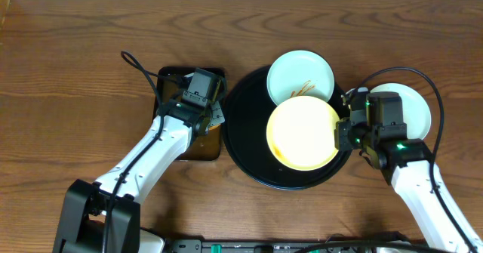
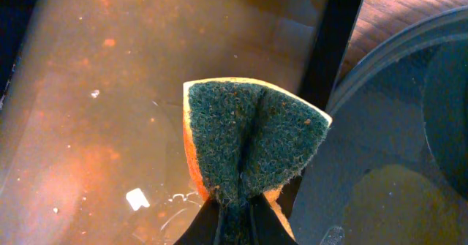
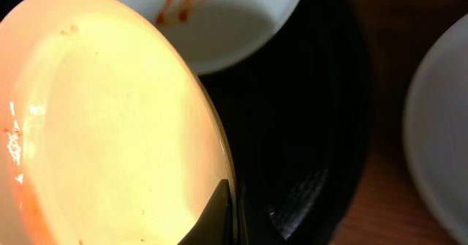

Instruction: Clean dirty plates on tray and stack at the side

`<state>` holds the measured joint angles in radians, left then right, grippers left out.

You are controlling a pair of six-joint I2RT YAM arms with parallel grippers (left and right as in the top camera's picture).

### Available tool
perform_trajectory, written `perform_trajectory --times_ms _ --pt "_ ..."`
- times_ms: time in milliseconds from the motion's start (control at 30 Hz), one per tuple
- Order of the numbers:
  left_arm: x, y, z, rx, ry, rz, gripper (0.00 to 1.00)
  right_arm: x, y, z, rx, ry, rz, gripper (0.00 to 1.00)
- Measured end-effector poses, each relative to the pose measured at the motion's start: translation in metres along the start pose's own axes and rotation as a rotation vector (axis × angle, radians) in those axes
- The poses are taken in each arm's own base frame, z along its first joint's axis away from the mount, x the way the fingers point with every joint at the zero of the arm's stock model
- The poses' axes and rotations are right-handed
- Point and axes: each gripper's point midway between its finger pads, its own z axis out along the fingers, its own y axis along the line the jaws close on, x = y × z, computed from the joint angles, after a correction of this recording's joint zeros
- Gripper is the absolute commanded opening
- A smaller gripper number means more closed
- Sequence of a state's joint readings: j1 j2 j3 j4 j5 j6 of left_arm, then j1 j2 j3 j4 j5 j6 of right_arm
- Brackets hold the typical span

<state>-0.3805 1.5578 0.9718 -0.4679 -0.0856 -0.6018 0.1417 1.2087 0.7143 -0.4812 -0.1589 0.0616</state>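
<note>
The right gripper (image 1: 343,134) pinches the right rim of the yellow plate (image 1: 302,132), holding it tilted over the black tray (image 1: 245,143), while the left gripper (image 1: 214,117) clamps a green-faced sponge (image 2: 252,146) above the pan (image 2: 340,40) of brown water. This looks like the scrubbing step: next the right gripper moves the plate while the sponge stays over the pan. A streaked mint plate (image 1: 302,75) sits on the tray; another mint plate (image 1: 416,106) lies just beside it.

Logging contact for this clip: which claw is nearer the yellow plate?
Right. The right claw grips the yellow plate at its rim; the left claw holds a sponge over the water pan, beyond the tray.
</note>
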Motion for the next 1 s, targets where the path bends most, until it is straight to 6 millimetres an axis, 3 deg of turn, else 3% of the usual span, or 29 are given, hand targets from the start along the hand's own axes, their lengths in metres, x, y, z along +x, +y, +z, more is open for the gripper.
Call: perform_trajectory --times_ms 167,267,367,533,700,867,1000 --pt "0.000 0.000 0.000 0.000 0.000 0.000 0.08 -0.024 -0.014 -0.021 0.111 -0.123 -0.095 0.01" --pt "0.000 0.000 0.000 0.000 0.000 0.000 0.08 -0.043 -0.012 -0.036 0.166 -0.215 -0.167 0.01" --pt "0.000 0.000 0.000 0.000 0.000 0.000 0.08 -0.054 0.003 -0.048 0.217 -0.278 -0.299 0.01" --pt "0.000 0.000 0.000 0.000 0.000 0.000 0.08 -0.052 0.032 -0.053 0.325 -0.290 -0.525 0.01" --pt "0.000 0.000 0.000 0.000 0.001 0.000 0.08 -0.063 0.047 -0.071 0.504 -0.353 -0.686 0.01" --pt "0.000 0.000 0.000 0.000 0.000 0.000 0.08 -0.069 0.037 -0.083 0.623 -0.367 -0.694 0.01" --pt "0.000 0.000 0.000 0.000 0.000 0.000 0.08 -0.071 0.012 -0.080 0.644 -0.374 -0.499 0.01"
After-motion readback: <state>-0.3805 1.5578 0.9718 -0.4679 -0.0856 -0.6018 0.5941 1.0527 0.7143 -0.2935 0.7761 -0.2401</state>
